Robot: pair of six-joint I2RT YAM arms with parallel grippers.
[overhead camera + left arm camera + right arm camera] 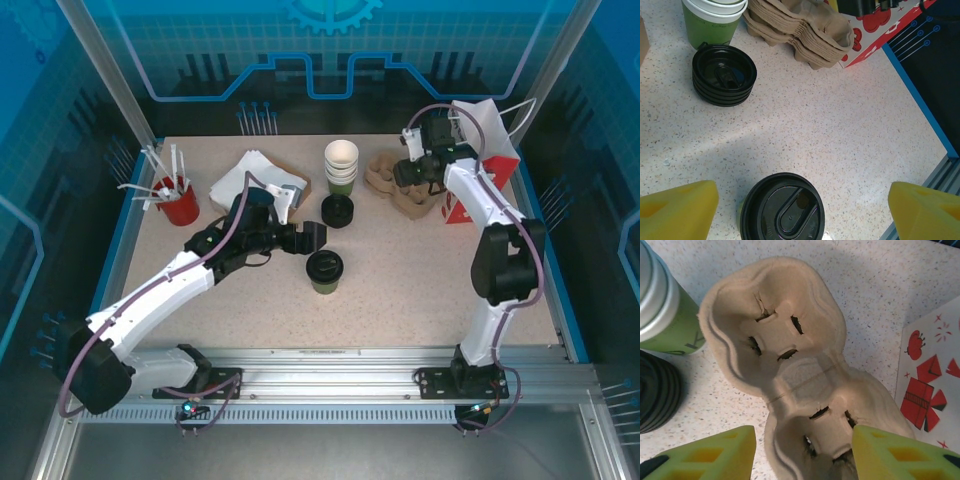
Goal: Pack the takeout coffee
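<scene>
Left hand [801,212] wide-spread just over the lidded takeout coffee [782,209].

Laid out on the speckled table [400,290]: red pot of stirrers [178,203] at ten o'clock; napkins [245,178] at eleven; lidless cups [341,165] and black lids [338,211] at twelve; pulp carriers [381,180] at one.

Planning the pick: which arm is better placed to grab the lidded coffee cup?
Left. The left gripper is open right beside the takeout coffee, whose lid sits low and central in the left wrist view. The right gripper is far off, over the cup carriers by the gift bag.
</scene>
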